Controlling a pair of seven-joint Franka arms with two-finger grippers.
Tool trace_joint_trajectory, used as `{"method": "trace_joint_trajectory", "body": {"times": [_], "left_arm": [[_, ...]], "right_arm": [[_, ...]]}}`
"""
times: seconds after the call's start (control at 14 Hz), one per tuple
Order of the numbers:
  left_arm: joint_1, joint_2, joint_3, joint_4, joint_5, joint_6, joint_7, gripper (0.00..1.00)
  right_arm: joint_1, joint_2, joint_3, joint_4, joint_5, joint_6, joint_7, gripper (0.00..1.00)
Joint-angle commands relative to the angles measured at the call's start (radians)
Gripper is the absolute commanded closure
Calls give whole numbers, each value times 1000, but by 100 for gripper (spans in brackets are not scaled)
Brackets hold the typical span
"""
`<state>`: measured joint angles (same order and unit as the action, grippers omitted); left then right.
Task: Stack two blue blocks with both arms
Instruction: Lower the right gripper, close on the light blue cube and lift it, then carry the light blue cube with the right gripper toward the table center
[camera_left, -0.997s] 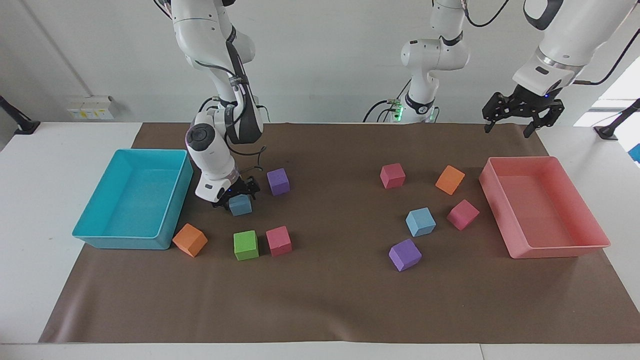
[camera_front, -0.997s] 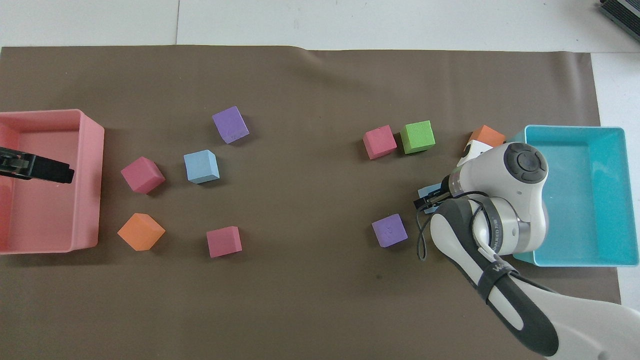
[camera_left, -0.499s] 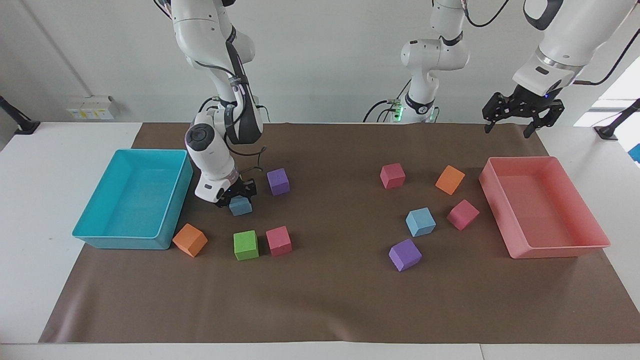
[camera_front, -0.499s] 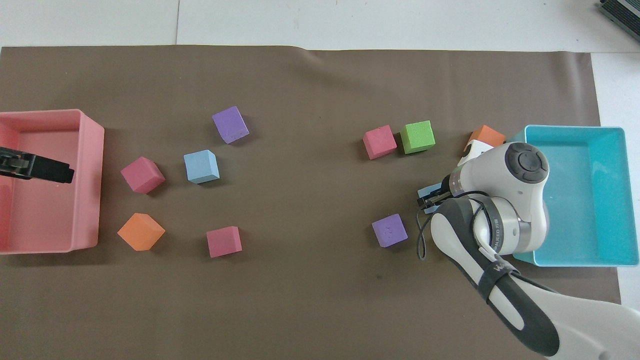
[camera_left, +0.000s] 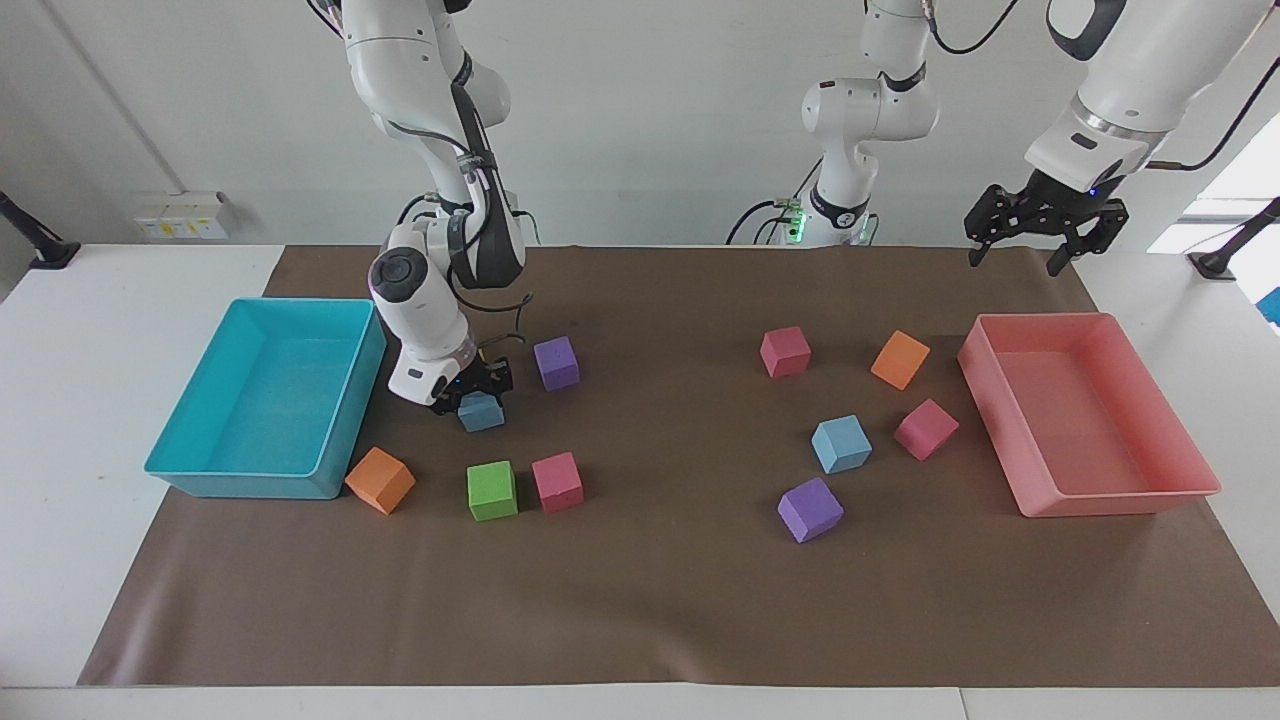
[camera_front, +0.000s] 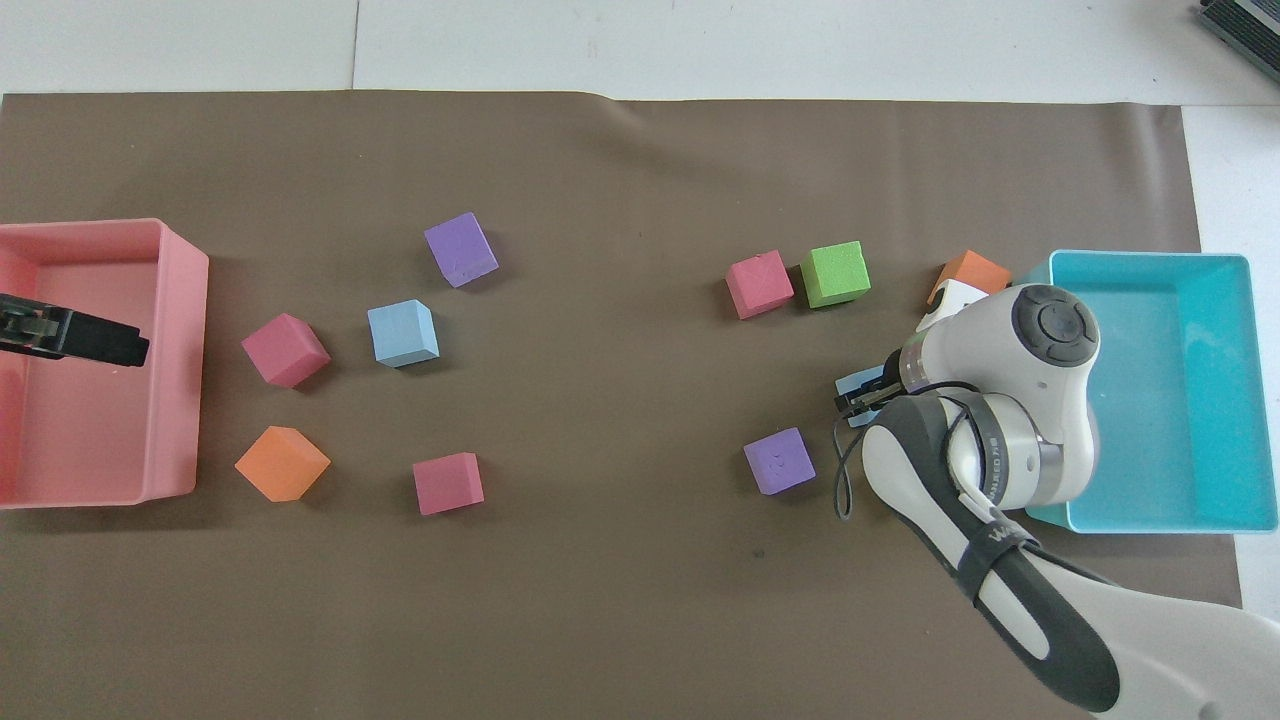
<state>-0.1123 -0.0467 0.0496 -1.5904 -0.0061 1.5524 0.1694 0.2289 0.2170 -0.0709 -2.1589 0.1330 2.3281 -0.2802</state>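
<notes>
One blue block (camera_left: 482, 412) sits on the brown mat beside the turquoise tray (camera_left: 200, 470). My right gripper (camera_left: 474, 392) is down over it, its fingers shut on the block's sides. In the overhead view only an edge of this block (camera_front: 848, 383) shows, under the right gripper (camera_front: 862, 392). The second blue block (camera_left: 841, 444) lies free toward the left arm's end, between a pink cube and a purple cube; it also shows in the overhead view (camera_front: 402, 333). My left gripper (camera_left: 1028, 252) waits open in the air over the pink tray (camera_left: 1190, 480).
Near the right gripper lie a purple cube (camera_left: 556, 362), a green cube (camera_left: 492, 490), a pink cube (camera_left: 557, 481) and an orange cube (camera_left: 380, 480). Around the second blue block lie pink cubes (camera_left: 785, 351) (camera_left: 926, 429), an orange cube (camera_left: 900, 359) and a purple cube (camera_left: 810, 509).
My right gripper's fingers have drawn in on the blue block and its wrist has stayed at about the same height. The left arm has not moved.
</notes>
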Motion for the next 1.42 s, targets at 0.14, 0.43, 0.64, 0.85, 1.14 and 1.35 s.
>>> {"method": "trace_joint_trajectory", "body": {"times": [0.14, 0.43, 0.64, 0.85, 1.14, 1.35], "left_arm": [[-3, -21, 1, -30, -9, 21, 2, 0], [-3, -21, 1, -30, -9, 21, 2, 0], [-3, -22, 3, -30, -9, 21, 1, 0], [-3, -21, 3, -30, -9, 21, 1, 0], [-3, -21, 3, -30, -9, 21, 1, 0], [-3, -21, 3, -30, -9, 21, 1, 0]], "right_arm": [[-8, -41, -3, 72, 14, -138, 10, 100], [-28, -110, -7, 189, 11, -338, 10, 100], [-43, -123, -7, 224, 10, -397, 12, 100], [-27, -116, -6, 240, 5, -383, 123, 100], [52, -62, 16, 292, 4, -339, 291, 100], [122, -12, 16, 353, 14, -290, 401, 100]]}}
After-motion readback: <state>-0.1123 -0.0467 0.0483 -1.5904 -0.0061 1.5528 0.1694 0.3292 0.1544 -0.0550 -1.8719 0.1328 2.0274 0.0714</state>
